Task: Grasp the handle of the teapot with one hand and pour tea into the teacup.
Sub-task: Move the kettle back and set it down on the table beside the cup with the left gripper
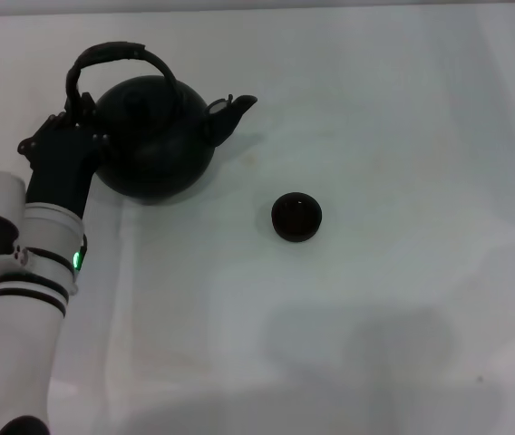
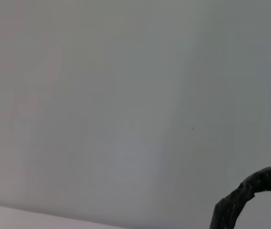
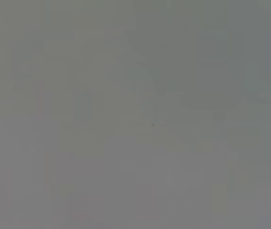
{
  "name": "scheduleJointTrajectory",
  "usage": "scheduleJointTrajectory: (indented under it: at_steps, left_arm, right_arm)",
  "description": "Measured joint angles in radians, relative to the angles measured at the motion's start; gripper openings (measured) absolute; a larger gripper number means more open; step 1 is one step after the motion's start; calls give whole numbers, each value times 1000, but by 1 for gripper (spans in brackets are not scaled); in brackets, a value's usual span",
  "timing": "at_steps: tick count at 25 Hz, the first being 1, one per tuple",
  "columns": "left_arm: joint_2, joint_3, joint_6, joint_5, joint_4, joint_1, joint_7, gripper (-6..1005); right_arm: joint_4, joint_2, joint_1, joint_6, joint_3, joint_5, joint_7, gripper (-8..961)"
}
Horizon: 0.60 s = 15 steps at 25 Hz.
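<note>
In the head view the teapot [image 1: 156, 140] stood in the upper left of the frame on the pale bench [image 1: 393, 299], its short spout [image 1: 238, 107] pointing toward the right of the picture. Its handle [image 1: 117, 60] arched upright over the top of the pot. The teacup [image 1: 296, 217] sat near the middle of the frame, below and to the right of the teapot, well apart from it, with bare bench between them.

The left gripper [image 1: 74, 122] was at the teapot's left side, up against the lower left end of the handle where it meets the body. Its dark housing overlapped the pot's outline there, and whether the jaws were spread or closed on the handle could not be told from this angle. The white forearm [image 1: 26, 299] of that arm ran down to the lower left corner of the frame, a small green light showing on its wrist.

The left wrist view showed mostly plain grey surface, with a curved piece of the dark handle [image 2: 250, 191] in the lower right corner.

The right wrist view showed only flat grey, and the right gripper did not appear in any picture.
</note>
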Motion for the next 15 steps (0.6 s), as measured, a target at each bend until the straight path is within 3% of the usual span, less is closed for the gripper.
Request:
scheduleJointTrajectory:
  at_steps: [15]
  left_arm:
    - [6,0,-28,9,3,-4,2,127]
  right_arm:
    - [-6,3,0,0,9,0,0,841]
